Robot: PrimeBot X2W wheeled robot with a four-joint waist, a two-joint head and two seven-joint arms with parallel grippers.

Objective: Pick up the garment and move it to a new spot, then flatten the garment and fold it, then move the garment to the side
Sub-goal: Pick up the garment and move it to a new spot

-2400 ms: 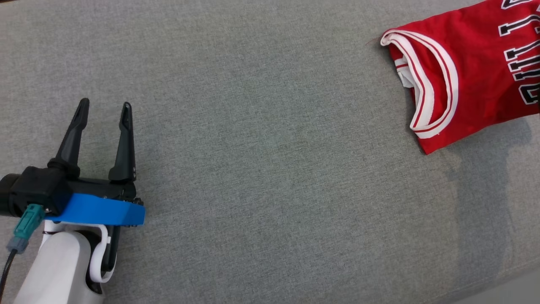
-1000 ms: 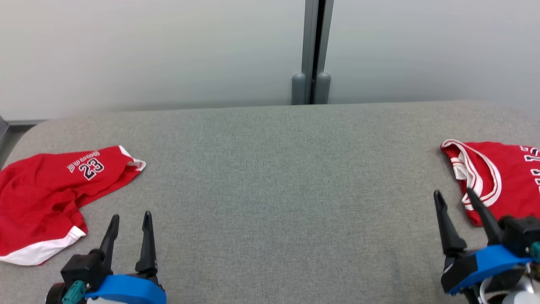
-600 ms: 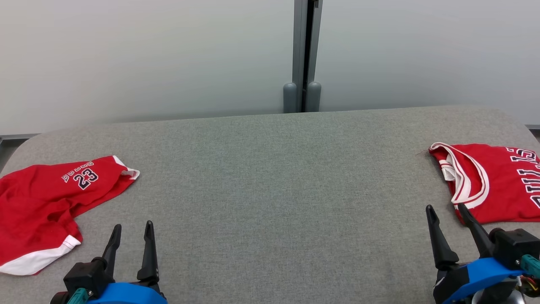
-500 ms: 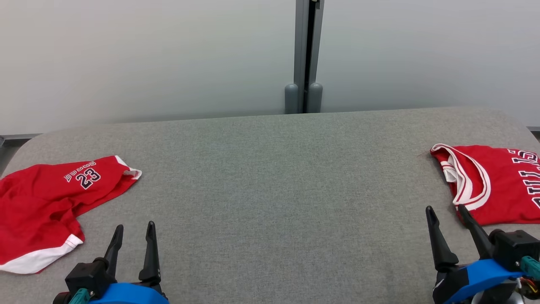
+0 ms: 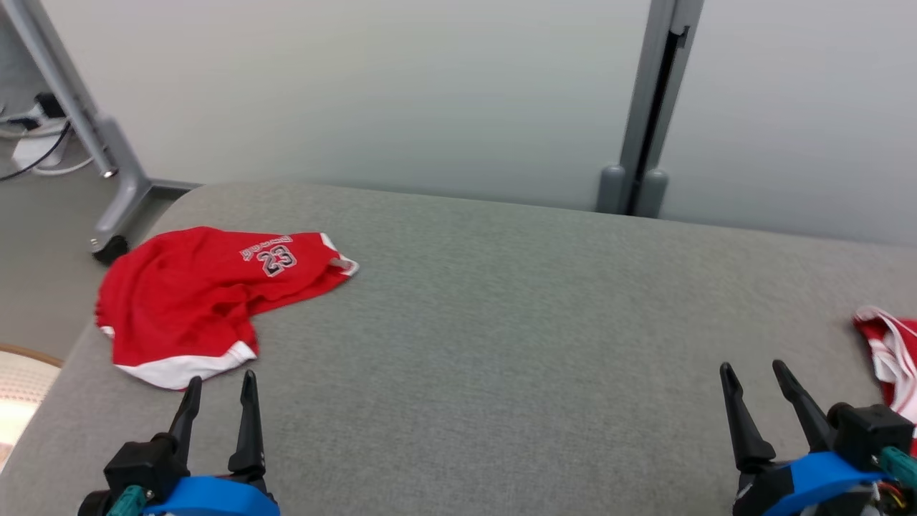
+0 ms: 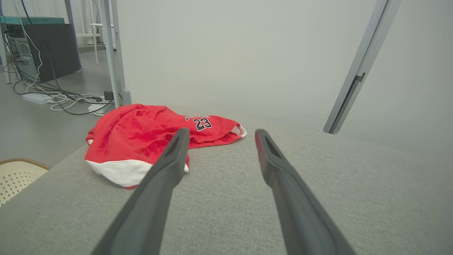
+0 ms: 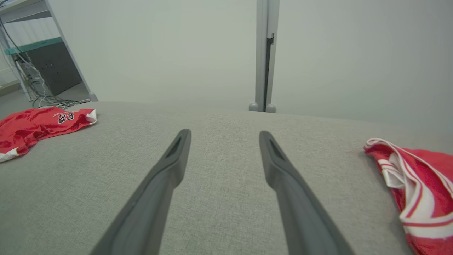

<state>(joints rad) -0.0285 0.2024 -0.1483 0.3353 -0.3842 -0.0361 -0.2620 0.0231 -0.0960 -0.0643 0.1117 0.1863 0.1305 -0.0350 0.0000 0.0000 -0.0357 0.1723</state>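
One garment beyond left fingers (untouched)

Jersey cut off at rt edge; lettering on shorts (above 23) unreadable.

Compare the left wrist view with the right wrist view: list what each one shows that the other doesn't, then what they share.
Left wrist view's own: the left end effector, open, and a cream woven thing at the lower left. Right wrist view's own: the right end effector, open, and the striped jersey lying at the right. Shared: the red shorts marked 23, the grey table top and the grey post.
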